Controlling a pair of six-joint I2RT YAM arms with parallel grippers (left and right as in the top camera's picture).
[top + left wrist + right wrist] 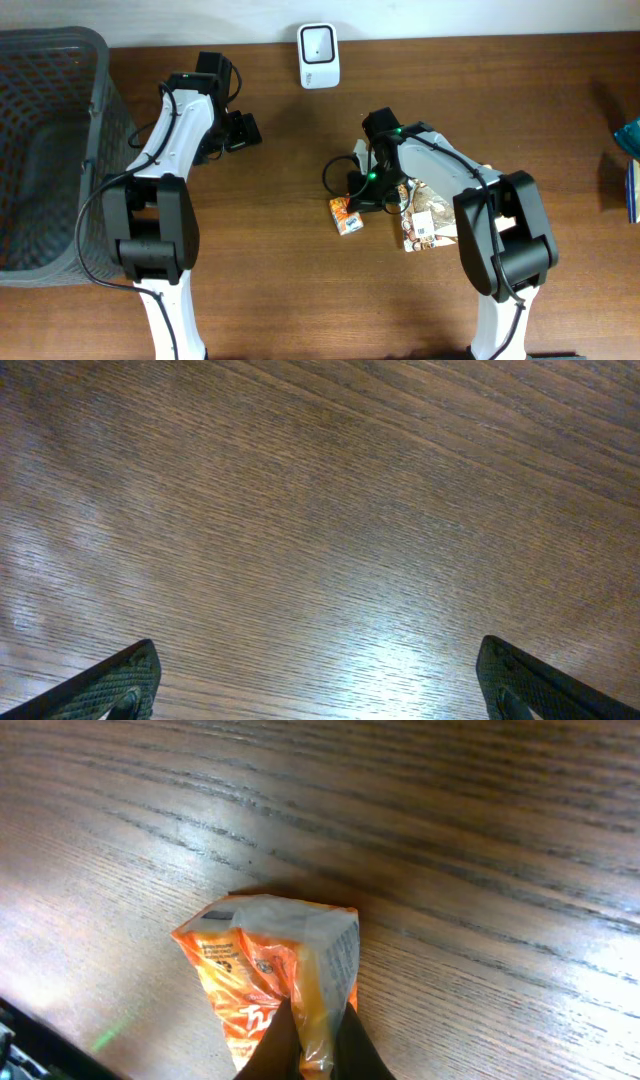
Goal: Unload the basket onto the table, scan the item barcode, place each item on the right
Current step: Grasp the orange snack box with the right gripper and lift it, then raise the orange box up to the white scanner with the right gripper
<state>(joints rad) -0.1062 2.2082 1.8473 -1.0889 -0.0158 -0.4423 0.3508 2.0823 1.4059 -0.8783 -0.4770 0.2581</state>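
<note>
The right tool [312,1045] is closed on just a thin edge of the orange snack packet [265,965], which lies on the desk [480,840] well apart from the white barcode scanner [318,55]. With so slight a pinch, the slick film may slip out on lifting, or dangle with its barcode turned away. The left tool [320,685] hangs wide open, holding nothing.

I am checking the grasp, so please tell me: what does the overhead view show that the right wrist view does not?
Only overhead: the white scanner, the grey basket, the left arm and a second packet by the right arm. Only right wrist: the jaws pinched shut on the orange packet's edge. Both: the orange packet and the wooden table.
</note>
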